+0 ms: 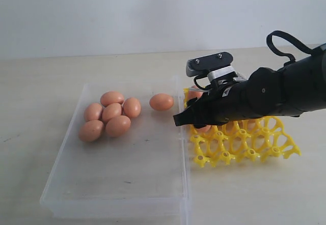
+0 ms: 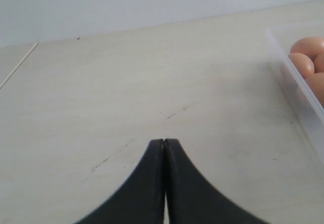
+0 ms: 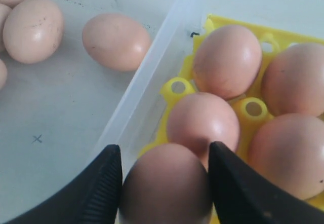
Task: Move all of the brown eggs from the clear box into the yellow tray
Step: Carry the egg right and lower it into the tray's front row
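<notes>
The table (image 1: 41, 82) carries the clear box (image 1: 122, 179), where seven brown eggs (image 1: 109, 115) lie: six bunched toward the far left, and a lone egg (image 1: 161, 102) close to the wall that faces the yellow tray (image 1: 244, 144). The tray sits just beside the box on the right, and the right wrist view shows at least four seated eggs (image 3: 228, 59) in the cups nearest the box. The right gripper (image 3: 164, 153) hangs over the tray's corner by the box wall, its jaws pressed against both sides of a held egg (image 3: 164, 196). The step in hand looks like setting this egg down. Done well, that means centring it over a free cup rather than over the wall or a peg, then lowering until the cup bears it. The jaws should part only slightly, since neighbouring eggs crowd the fingers, and the lift should go straight up. The left gripper (image 2: 164, 143) is closed on nothing over bare table beside the box.
</notes>
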### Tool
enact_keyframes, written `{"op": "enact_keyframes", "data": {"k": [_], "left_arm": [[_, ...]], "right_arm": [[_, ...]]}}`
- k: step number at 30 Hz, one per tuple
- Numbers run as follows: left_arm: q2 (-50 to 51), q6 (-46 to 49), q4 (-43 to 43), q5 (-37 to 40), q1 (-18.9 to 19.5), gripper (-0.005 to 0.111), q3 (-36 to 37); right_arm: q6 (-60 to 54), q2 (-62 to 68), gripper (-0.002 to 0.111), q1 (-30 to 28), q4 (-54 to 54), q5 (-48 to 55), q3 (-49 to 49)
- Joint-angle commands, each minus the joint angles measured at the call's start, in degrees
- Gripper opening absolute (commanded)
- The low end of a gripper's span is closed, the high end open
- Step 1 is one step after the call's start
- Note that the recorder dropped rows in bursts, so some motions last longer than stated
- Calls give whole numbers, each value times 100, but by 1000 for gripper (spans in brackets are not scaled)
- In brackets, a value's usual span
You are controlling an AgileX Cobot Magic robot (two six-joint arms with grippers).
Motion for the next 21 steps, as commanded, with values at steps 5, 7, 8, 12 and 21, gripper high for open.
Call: {"op": "enact_keyframes", "data": {"k": [5, 7, 8, 12, 21], "left_arm": [[-32, -26, -6, -35, 11, 0, -23], [-32, -26, -6, -35, 11, 0, -23], [-32, -26, -6, -35, 11, 0, -23], [-32, -26, -6, -35, 11, 0, -23], [-32, -26, -6, -35, 11, 0, -23]], "right_arm": [[-7, 1, 10, -5, -191, 46, 17], [-7, 1, 29, -5, -191, 46, 17], [23, 1, 35, -5, -191, 46, 17], [38, 1, 56, -5, -191, 4, 17], [38, -112, 64, -5, -191, 41, 17]]}}
